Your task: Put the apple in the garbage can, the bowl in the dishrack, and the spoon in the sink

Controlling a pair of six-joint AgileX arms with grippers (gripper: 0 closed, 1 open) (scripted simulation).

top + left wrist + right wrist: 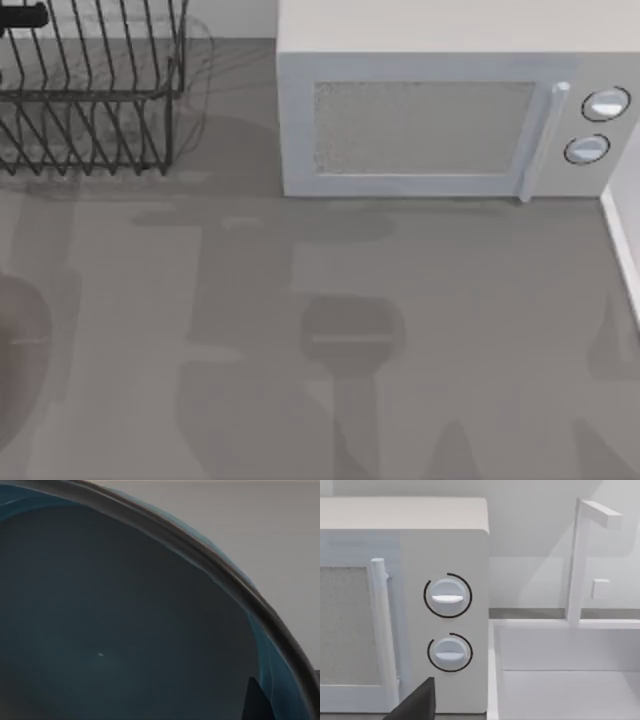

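Dishrack (90, 95): black wire, upper left of the top view, on the grey table (300, 330). Microwave (450, 110): white, upper centre to right, door shut. Bowl (125, 630): blue-teal interior close before the left wrist camera. Sink (565, 680): white, beside the microwave, with faucet (580, 560). Gripper finger states: cannot tell.

White microwave (440, 110) at the grey table's (330, 330) back edge
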